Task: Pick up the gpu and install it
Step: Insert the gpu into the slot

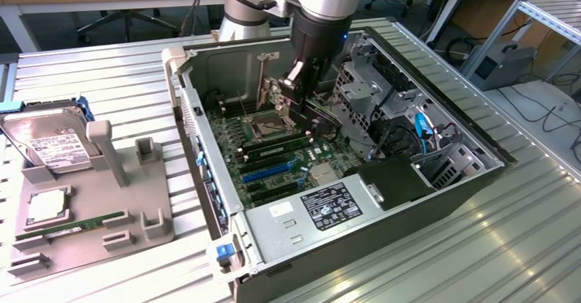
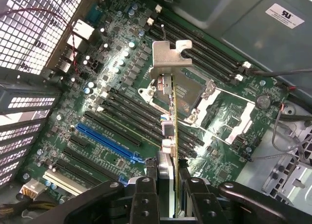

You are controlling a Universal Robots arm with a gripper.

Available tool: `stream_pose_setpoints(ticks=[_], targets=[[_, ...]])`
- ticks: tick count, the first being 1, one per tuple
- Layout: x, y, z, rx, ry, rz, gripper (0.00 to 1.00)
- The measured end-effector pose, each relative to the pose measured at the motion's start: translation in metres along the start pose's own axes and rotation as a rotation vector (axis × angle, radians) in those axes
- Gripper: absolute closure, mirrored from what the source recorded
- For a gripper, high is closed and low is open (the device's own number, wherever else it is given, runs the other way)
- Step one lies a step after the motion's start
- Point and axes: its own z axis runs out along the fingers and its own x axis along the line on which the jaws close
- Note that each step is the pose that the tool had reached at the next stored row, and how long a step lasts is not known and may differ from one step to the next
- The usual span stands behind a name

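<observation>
So in this one the claw was clamped on the gpu, 1 finger on each flat side, with the card hanging edge-on and its silvery bracket at the end pointing away from the claw. It was down inside the open case, toward the far end, hovering over the motherboard roughly above the CPU socket. As far as I could tell it wasn't sitting in any slot. The long blue slot was off to one side of the card, nearer to the camera in the exterior view, with nothing in it. The case lay on its side on the ribbed metal bench. On the exterior view's left a grey tray stood just beside the case, with the hard drive propped at its far end and a green memory stick lying in a groove near the front.
</observation>
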Motion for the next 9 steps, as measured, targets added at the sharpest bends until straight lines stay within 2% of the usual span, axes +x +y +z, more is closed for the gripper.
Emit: stream_pose_setpoints(ticks=[2,4,7,9], targets=[[0.0,0.0,0.0,-0.0011,0.0006,-0.041,0.73],[0.0,0.0,0.0001,-0.003,0.0016,-0.111,0.73],[0.0,0.0,0.0001,-0.0065,0.0037,-0.245,0.73],[0.0,0.0,0.0001,-0.0081,0.0046,-0.303,0.73]])
